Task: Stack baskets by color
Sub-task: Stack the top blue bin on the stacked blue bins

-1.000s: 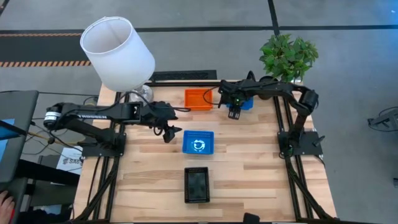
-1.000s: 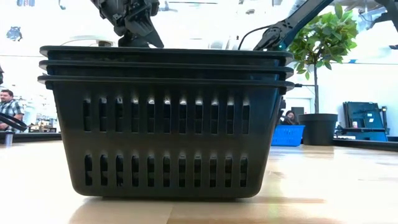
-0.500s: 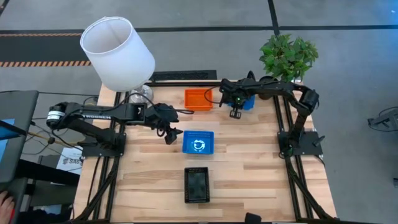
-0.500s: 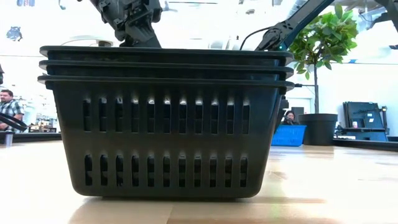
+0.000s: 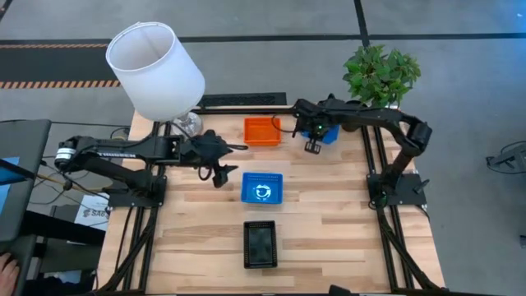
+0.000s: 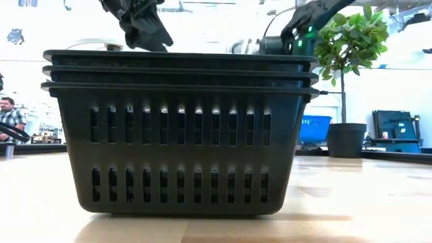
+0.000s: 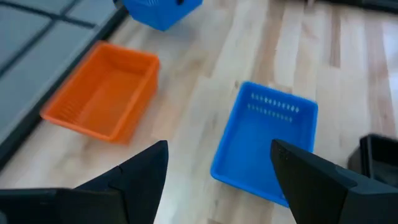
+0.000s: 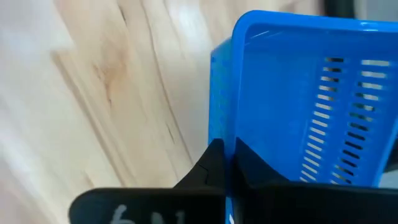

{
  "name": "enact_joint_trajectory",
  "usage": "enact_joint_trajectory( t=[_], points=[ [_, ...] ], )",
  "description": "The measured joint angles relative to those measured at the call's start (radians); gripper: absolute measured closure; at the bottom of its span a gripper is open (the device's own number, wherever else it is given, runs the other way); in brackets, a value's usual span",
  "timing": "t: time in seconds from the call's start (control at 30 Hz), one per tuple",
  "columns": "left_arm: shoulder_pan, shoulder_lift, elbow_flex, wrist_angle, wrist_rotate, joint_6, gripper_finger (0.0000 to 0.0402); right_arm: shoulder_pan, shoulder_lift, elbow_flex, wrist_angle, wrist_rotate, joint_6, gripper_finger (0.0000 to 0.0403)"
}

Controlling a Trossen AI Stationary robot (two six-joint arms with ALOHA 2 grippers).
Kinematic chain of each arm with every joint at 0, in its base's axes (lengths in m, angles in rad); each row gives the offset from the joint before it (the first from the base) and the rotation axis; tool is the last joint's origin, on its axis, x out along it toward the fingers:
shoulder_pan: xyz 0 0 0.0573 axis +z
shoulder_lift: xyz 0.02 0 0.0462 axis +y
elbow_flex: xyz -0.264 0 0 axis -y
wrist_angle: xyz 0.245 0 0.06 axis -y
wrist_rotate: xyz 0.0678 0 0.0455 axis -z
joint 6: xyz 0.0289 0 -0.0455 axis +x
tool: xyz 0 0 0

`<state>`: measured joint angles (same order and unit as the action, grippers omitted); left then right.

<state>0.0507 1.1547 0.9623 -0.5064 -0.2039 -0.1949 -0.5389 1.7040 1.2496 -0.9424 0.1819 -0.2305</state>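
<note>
Far right of table (image 5: 345, 222): blue basket (image 8: 311, 93) lifted clear, rim pinched in right gripper (image 8: 227, 165). Beside it, orange basket (image 5: 261, 131) by far edge. Mid-table, second blue basket (image 5: 262, 188); black stack (image 5: 260, 244) nearer front edge. Left gripper (image 7: 217, 165) spread wide, empty, hanging over bare wood beside mid-table basket.

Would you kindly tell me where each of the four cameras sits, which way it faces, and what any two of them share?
High view: above the table, looking straight down; both arms show, left end effector open, right end effector at a blue basket.
Low view: at tabletop height, facing the black baskets; arms enter from above.
Left wrist view: past its own open fingers, onto the orange basket and a second blue basket.
Right wrist view: its fingers shut on the blue basket's rim.
Shared: the high and left wrist views both show the orange basket.
</note>
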Motion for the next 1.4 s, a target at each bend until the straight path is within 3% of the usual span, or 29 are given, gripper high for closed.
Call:
enact_joint_trajectory(
  t=[0.27, 0.37, 0.47, 0.67, 0.9, 1.13, 1.4],
  points=[
    [0.027, -0.086, 0.000, -0.056, -0.083, 0.034, 0.0132, 0.070, -0.152, 0.063, 0.026, -0.002, 0.065, 0.0399],
    [0.042, -0.107, -0.010, -0.057, -0.080, 0.043, 0.0132, 0.119, -0.197, 0.082, 0.106, -0.057, 0.110, 0.0395],
    [0.051, -0.152, -0.083, 0.018, -0.066, 0.043, 0.0132, 0.183, -0.224, 0.093, 0.189, -0.109, 0.179, 0.0397],
    [0.052, -0.275, -0.312, 0.233, 0.013, -0.057, 0.0132, 0.332, -0.224, 0.145, 0.243, -0.104, 0.289, 0.0398],
    [0.053, -0.359, -0.448, 0.312, 0.062, -0.071, 0.0132, 0.492, -0.122, 0.244, 0.261, -0.071, 0.414, 0.0399],
    [0.054, -0.373, -0.461, 0.310, 0.108, 0.028, 0.0132, 0.576, 0.039, 0.393, 0.209, -0.052, 0.491, 0.0400],
    [0.054, -0.380, -0.461, 0.383, 0.254, 0.117, 0.0132, 0.622, 0.163, 0.507, 0.138, -0.012, 0.547, 0.0400]
  ],
)
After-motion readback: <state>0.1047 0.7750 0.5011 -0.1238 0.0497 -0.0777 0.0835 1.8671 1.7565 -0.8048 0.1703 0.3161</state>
